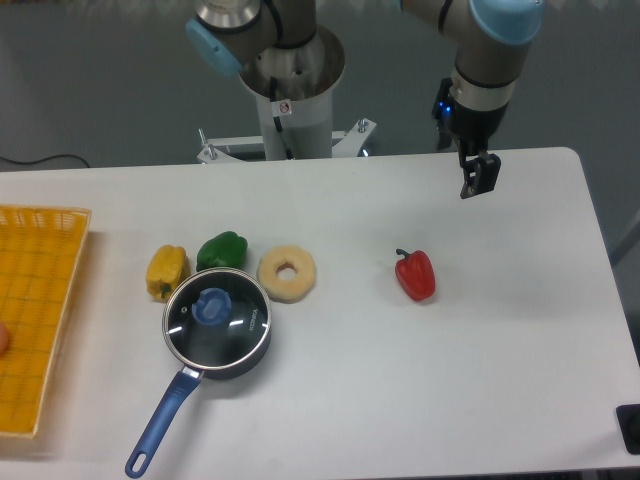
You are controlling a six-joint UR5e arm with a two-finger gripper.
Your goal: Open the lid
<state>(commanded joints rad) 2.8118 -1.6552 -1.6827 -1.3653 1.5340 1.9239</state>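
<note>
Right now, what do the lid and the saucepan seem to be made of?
The lid looks like clear glass, since the dark inside shows through it, with a thin shiny metal rim and a blue knob, perhaps plastic. The saucepan looks like metal with a dark grey coating.

Glossy glass lid (217, 316) — blue plastic knob, matt white table (520, 370)
</note>
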